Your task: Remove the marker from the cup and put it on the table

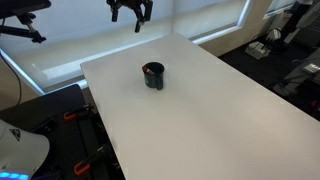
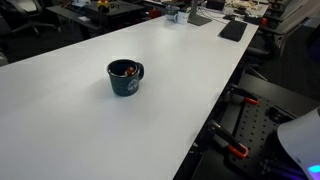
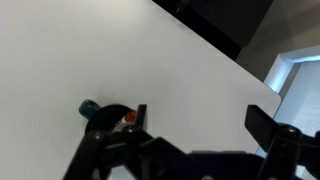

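Observation:
The dark cup (image 1: 153, 76) stands upright on the white table (image 1: 210, 120), toward its far part; it also shows in an exterior view (image 2: 124, 78) with a handle on its side. The marker's orange-red end (image 1: 147, 69) pokes out inside the cup and shows as well in an exterior view (image 2: 126, 70). My gripper (image 1: 131, 14) hangs high above the table's far edge, open and empty, well away from the cup. In the wrist view the open fingers (image 3: 196, 118) frame bare table, and the cup (image 3: 100, 112) with the marker tip (image 3: 129, 117) sits at the left finger's edge.
Dark chairs and desks with clutter (image 2: 200, 12) stand beyond the table's far end. Black stands with orange clamps (image 2: 240, 130) sit beside the table's long edge. A bright window with blinds (image 1: 70, 35) is behind the arm.

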You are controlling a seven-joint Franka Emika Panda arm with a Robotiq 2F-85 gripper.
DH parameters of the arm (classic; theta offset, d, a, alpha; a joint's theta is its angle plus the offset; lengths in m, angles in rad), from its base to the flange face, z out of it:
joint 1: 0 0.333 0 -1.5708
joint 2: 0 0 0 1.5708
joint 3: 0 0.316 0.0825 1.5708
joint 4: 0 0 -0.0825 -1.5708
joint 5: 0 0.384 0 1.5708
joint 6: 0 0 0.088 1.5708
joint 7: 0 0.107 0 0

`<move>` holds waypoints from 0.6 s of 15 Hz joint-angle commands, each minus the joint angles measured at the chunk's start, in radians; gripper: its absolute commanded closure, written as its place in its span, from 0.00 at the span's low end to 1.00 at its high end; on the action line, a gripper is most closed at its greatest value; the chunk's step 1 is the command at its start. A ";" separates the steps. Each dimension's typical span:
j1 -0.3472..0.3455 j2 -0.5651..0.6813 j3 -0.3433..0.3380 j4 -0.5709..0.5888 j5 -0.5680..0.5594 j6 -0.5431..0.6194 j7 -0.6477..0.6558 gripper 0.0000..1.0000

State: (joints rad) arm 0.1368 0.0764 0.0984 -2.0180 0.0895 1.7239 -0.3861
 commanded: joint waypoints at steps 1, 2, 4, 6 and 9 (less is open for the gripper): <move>-0.011 0.012 0.012 0.002 0.002 -0.003 0.000 0.00; -0.012 0.018 0.012 0.002 0.003 -0.003 0.000 0.00; -0.012 0.020 0.012 0.003 0.004 -0.003 0.000 0.00; -0.010 0.023 0.012 0.011 -0.015 -0.021 0.010 0.00; -0.014 0.039 0.011 0.005 -0.013 -0.022 0.001 0.00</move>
State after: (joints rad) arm 0.1344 0.1018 0.0984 -2.0169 0.0854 1.7217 -0.3870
